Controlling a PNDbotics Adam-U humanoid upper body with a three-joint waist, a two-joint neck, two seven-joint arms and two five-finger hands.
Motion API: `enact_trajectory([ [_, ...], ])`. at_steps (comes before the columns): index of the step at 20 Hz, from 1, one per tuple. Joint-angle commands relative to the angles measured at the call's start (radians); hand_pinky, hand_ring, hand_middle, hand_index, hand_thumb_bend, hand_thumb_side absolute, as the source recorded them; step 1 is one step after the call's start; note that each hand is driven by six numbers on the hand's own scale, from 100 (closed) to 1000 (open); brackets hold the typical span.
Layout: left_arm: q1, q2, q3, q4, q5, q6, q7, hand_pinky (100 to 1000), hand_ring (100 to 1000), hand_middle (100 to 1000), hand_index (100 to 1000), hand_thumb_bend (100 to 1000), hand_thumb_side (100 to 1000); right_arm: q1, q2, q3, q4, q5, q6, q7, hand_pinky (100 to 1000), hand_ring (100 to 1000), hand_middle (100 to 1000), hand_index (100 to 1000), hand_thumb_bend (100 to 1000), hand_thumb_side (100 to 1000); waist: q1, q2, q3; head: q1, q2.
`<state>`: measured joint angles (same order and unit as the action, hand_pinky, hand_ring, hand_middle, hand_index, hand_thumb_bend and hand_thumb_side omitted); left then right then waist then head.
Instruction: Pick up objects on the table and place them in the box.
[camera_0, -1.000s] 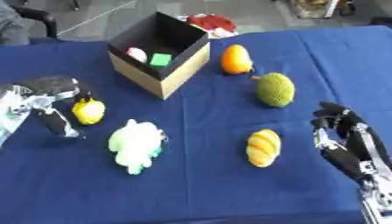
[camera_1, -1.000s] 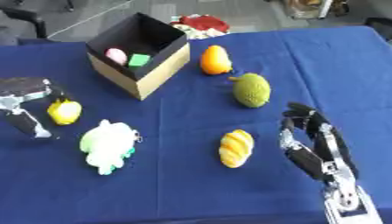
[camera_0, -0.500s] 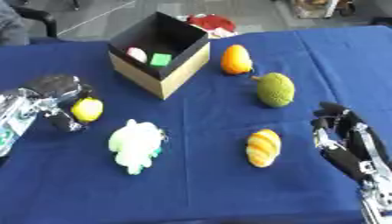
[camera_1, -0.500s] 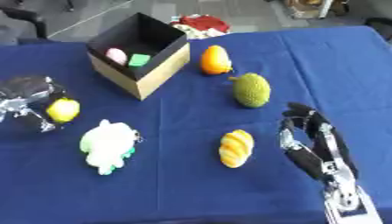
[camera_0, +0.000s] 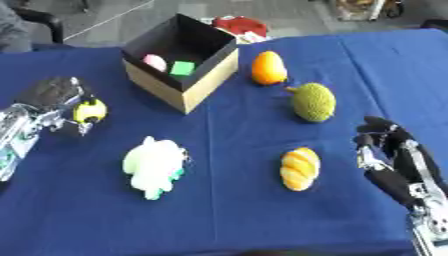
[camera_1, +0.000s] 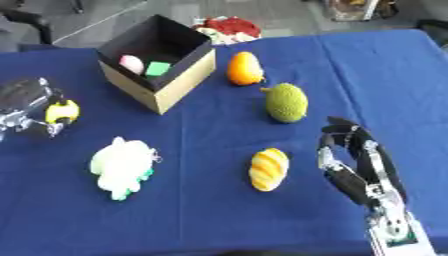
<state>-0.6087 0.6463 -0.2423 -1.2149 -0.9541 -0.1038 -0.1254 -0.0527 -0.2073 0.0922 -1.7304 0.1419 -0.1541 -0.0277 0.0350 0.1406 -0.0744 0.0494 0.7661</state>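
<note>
Left robot hand (camera_0: 54, 97) curled round a small yellow object (camera_0: 89, 110), right robot hand (camera_1: 354, 159) idle, fingers relaxed, empty

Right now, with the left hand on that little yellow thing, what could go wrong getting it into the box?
The left hand grips the yellow toy only at its edge, so it might slip out during the lift. The box sits tilted with a tall near wall, which the toy could clip. The pale green plush lies close below and could get nudged.

A deep blue cloth-covered worktop (camera_0: 227, 210) fills the view; grey floor (camera_0: 114, 15) lies beyond its far edge.
</note>
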Motion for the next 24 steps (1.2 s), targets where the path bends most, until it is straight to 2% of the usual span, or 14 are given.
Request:
enact_trajectory([
  [1,-0.077,0.051,0.026,-0.079,0.043,0.026,-0.006,582,428,361,530,176,100,-0.007,-0.011,-0.005,-0.010,-0.001,0.000,0.002,826,666,671,821,100,219,0.001,-0.028,0.001,-0.002,0.004],
  [3,-0.139,0.042,0.019,-0.092,0.038,0.030,-0.014,589,431,363,534,192,100,-0.006,-0.011,-0.003,-0.009,-0.002,0.000,0.004,827,666,671,821,100,219,-0.001,-0.030,0.001,-0.001,0.004],
  [6,-0.243,-0.017,0.004,-0.040,-0.003,0.022,-0.020,594,435,368,539,201,100,-0.004,-0.009,0.001,-0.007,-0.004,0.000,0.009,827,666,671,822,100,220,-0.004,-0.033,-0.003,0.004,0.004],
  [10,-0.354,-0.150,0.016,0.138,-0.134,0.008,0.003,616,456,392,565,221,100,-0.006,-0.006,0.005,-0.006,-0.008,-0.001,0.014,827,666,671,822,100,221,-0.012,-0.034,-0.011,0.010,0.004],
  [14,-0.408,-0.251,0.060,0.292,-0.251,-0.004,0.041,655,501,451,629,274,100,-0.009,-0.002,0.009,-0.006,-0.012,-0.001,0.018,828,666,671,822,100,224,-0.018,-0.030,-0.024,0.018,0.004],
  [15,-0.414,-0.269,0.072,0.320,-0.274,-0.005,0.050,672,527,481,664,310,100,-0.009,-0.001,0.009,-0.006,-0.012,-0.001,0.018,828,666,671,822,100,224,-0.019,-0.030,-0.026,0.019,0.004],
  [17,-0.423,-0.293,0.089,0.358,-0.311,-0.006,0.071,710,579,542,740,453,102,-0.010,0.000,0.010,-0.006,-0.013,-0.001,0.019,828,666,671,822,100,224,-0.019,-0.029,-0.029,0.021,0.004],
  [18,-0.426,-0.299,0.096,0.365,-0.324,-0.004,0.088,727,607,576,794,583,224,-0.009,0.001,0.010,-0.006,-0.014,-0.001,0.020,828,666,671,822,100,224,-0.019,-0.029,-0.030,0.021,0.004],
  [21,-0.428,-0.301,0.110,0.358,-0.324,0.010,0.146,751,657,642,864,827,408,-0.008,0.001,0.009,-0.005,-0.014,-0.001,0.019,829,666,671,822,100,226,-0.018,-0.030,-0.030,0.020,0.004],
  [22,-0.428,-0.297,0.114,0.350,-0.309,0.015,0.160,755,666,656,871,856,428,-0.008,0.001,0.008,-0.005,-0.014,-0.002,0.019,829,666,671,822,100,226,-0.018,-0.030,-0.029,0.019,0.004],
  [24,-0.426,-0.286,0.120,0.326,-0.266,0.027,0.179,756,667,666,870,856,434,-0.008,0.001,0.007,-0.005,-0.014,-0.002,0.019,829,666,671,822,100,226,-0.017,-0.030,-0.026,0.018,0.004],
])
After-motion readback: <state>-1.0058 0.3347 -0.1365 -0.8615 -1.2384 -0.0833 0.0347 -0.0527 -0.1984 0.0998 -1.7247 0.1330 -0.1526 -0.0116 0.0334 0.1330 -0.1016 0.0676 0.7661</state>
